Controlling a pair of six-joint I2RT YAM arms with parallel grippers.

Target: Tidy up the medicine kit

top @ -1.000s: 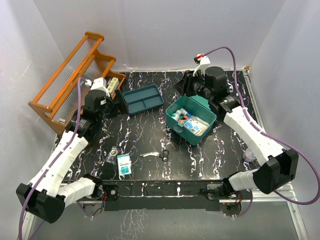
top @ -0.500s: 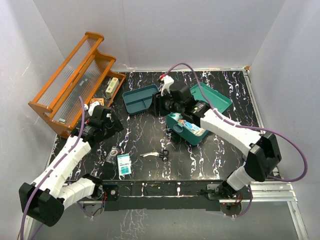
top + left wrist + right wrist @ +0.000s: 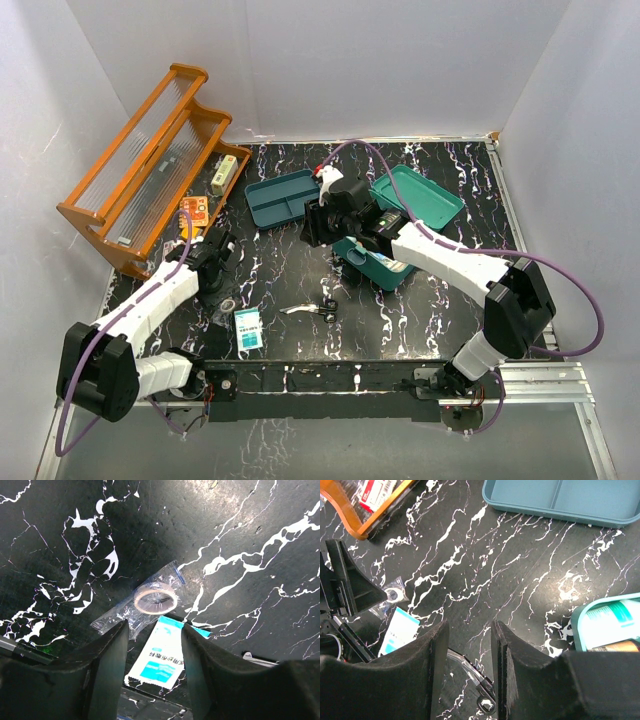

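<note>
The medicine kit [image 3: 386,262] is a teal box with its lid [image 3: 420,196] folded back and packets inside; its corner shows in the right wrist view [image 3: 607,622]. My left gripper [image 3: 218,275] hangs open over a tape roll in a clear bag [image 3: 156,600] and a blue-and-white sachet [image 3: 166,656], holding nothing [image 3: 153,628]. The right gripper [image 3: 316,234] is open and empty [image 3: 468,626] left of the kit, above the scissors [image 3: 479,684]. On the table the bag [image 3: 228,300], sachet [image 3: 247,328] and scissors [image 3: 312,309] lie near the front.
A teal divided tray [image 3: 286,197] lies behind the right gripper, also in the right wrist view [image 3: 560,500]. The orange wooden rack [image 3: 150,160] stands at the back left, with two small boxes [image 3: 224,172] [image 3: 193,210] beside it.
My left arm swung from the rack down to the tape bag and its jaws narrowed. The right arm moved from behind the kit to its left front.
</note>
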